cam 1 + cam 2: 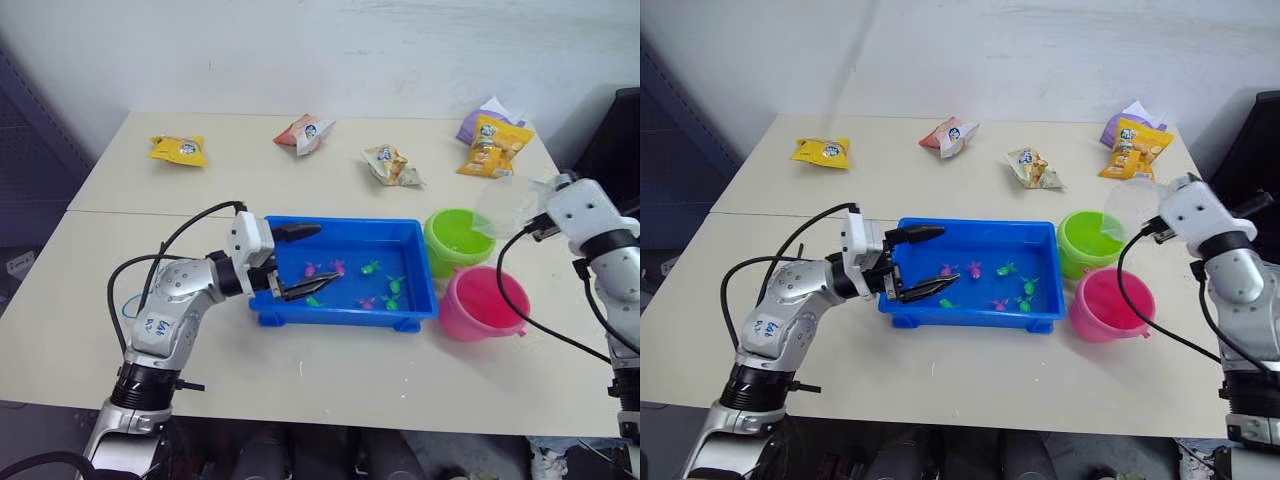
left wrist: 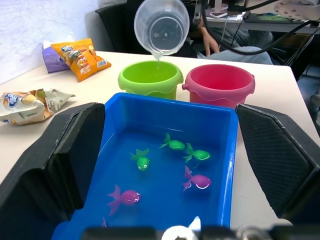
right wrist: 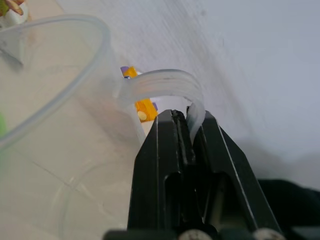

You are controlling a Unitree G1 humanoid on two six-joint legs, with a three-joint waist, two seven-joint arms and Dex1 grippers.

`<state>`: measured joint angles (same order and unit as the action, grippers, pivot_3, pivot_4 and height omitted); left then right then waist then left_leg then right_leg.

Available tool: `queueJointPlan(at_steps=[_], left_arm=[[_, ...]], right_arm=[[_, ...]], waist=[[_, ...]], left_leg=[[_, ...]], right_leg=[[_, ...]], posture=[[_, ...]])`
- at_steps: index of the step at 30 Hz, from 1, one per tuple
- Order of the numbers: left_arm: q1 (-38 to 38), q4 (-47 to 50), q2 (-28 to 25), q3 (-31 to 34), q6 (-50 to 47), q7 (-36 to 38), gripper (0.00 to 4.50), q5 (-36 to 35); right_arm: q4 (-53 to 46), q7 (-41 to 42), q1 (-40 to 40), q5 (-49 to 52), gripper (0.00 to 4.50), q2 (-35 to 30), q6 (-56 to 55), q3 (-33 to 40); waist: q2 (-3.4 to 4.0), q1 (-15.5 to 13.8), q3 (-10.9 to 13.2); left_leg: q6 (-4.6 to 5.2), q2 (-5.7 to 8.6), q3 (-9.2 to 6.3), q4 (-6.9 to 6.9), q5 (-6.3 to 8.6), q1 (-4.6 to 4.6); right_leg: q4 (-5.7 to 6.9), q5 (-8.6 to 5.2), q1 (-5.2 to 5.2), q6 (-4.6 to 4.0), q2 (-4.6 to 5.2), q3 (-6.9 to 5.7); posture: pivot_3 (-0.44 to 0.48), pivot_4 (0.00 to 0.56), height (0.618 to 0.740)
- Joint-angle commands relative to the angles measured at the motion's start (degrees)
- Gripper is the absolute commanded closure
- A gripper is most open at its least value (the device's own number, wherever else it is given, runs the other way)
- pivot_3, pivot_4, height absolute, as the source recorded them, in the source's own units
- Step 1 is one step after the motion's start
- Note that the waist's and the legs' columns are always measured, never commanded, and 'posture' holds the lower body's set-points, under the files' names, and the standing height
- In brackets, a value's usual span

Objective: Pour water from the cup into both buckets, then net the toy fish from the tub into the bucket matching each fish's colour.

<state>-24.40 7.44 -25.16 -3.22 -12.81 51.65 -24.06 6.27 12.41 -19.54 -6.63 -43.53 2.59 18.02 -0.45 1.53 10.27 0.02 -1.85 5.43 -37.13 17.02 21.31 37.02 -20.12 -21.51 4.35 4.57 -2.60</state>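
While the right gripper point(image 3: 187, 125), clenched on the handle of the cup point(image 2: 161, 26), tips it over the green bucket point(image 1: 458, 239) at the tub's point(image 1: 420, 292) two o'clock, the pouring step is underway, setting the cup down likely next, the left gripper point(image 1: 296, 262) released over the tub.

Fish point(image 1: 340, 267) in tub point(image 1: 345, 230), buckets point(image 1: 457, 238) right of tub, cup point(image 1: 503, 208) above them

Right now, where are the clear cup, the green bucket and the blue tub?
cup point(image 2: 162, 26), left wrist view, tilted base
green bucket point(image 1: 452, 240), left eye view, inner wall
tub point(image 1: 345, 224), left eye view, far rim
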Motion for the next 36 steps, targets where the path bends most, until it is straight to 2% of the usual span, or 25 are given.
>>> queueJointPlan(at_steps=[1,5,8,12,15,17,23,30,33,36], left_arm=[[-1.2,0.8,-0.4,0.8,0.7,2.3,0.0,-1.6],[-1.7,2.0,-0.9,0.9,-1.7,4.8,0.0,-4.3],[-2.4,3.7,-1.7,0.6,-3.9,7.1,0.0,-6.5],[-2.4,7.1,-3.5,-0.4,-7.9,10.2,0.0,-9.4],[-2.1,9.2,-5.4,-0.8,-11.4,12.8,0.0,-11.7],[-2.1,9.7,-6.1,-0.9,-11.9,13.5,0.0,-11.9],[-2.3,10.1,-5.8,-0.5,-12.2,12.4,0.0,-11.2],[-2.0,10.0,-6.5,-0.2,-12.3,12.1,0.0,-10.8],[-2.4,9.6,-7.1,0.1,-12.3,12.3,0.0,-10.7],[-2.2,9.5,-7.8,0.3,-12.4,12.4,0.0,-10.8]], right_arm=[[-5.7,0.8,-0.4,11.7,4.41,2.9,10.3,9.9],[-9.0,1.9,0.6,20.3,4.41,4.6,19.9,16.9],[-10.5,4.7,3.2,32.2,4.41,7.4,28.3,24.6],[-8.1,4.7,6.9,39.3,4.41,12.6,29.6,30.0],[-5.8,7.8,11.3,37.3,4.41,15.2,23.0,27.8],[-4.1,6.6,12.6,35.8,4.41,17.2,19.3,26.6],[3.7,3.9,12.3,33.9,4.41,21.5,10.0,25.2],[12.5,4.3,10.9,33.0,4.41,21.6,2.2,23.2],[11.4,6.5,12.4,33.4,4.41,22.6,-0.2,21.5],[8.9,5.7,14.8,33.1,3.47,23.3,-1.0,20.8]], waist=[[0.0,0.0,0.0],[0.0,0.0,0.0],[0.0,-0.1,0.0],[0.01,-0.1,0.0],[0.01,0.1,0.0],[0.05,0.2,0.0],[0.04,0.2,0.0],[0.05,0.2,0.0],[0.05,0.1,0.0],[0.05,0.1,0.0]], left_leg=[[0.0,-0.01,-0.01,0.0,0.0,0.0],[0.02,-0.02,-0.03,0.01,0.01,0.01],[0.05,-0.02,-0.05,0.04,0.03,0.02],[0.09,-0.01,-0.05,0.06,0.05,0.02],[0.11,0.01,-0.02,0.06,0.06,0.01],[0.11,0.01,-0.01,0.09,0.06,-0.03],[0.09,0.01,0.05,0.08,0.05,-0.1],[0.09,0.02,0.05,0.08,0.05,-0.09],[0.09,0.02,0.03,0.09,0.05,-0.09],[0.08,0.01,0.03,0.1,0.05,-0.08]], right_leg=[[0.0,0.0,0.0,0.0,-0.01,-0.01],[-0.01,0.0,0.01,0.0,0.0,-0.02],[-0.03,0.0,0.01,0.0,0.0,-0.03],[-0.05,0.0,0.04,0.0,0.0,-0.02],[-0.03,0.0,0.04,0.0,0.01,0.02],[-0.03,0.0,0.03,0.0,-0.01,0.04],[0.04,0.0,0.02,0.0,-0.03,0.13],[0.01,0.0,0.02,0.0,-0.02,0.14],[0.01,0.0,0.02,0.0,-0.02,0.13],[-0.01,0.0,0.02,0.0,-0.02,0.13]], posture=[[0.0,0.15,0.738],[0.0,0.15,0.738],[0.0,0.15,0.738],[0.0,0.15,0.738],[0.0,0.15,0.738],[0.0,0.15,0.738],[0.0,0.15,0.738],[0.0,0.15,0.738],[0.0,0.15,0.738],[0.0,0.15,0.738]])
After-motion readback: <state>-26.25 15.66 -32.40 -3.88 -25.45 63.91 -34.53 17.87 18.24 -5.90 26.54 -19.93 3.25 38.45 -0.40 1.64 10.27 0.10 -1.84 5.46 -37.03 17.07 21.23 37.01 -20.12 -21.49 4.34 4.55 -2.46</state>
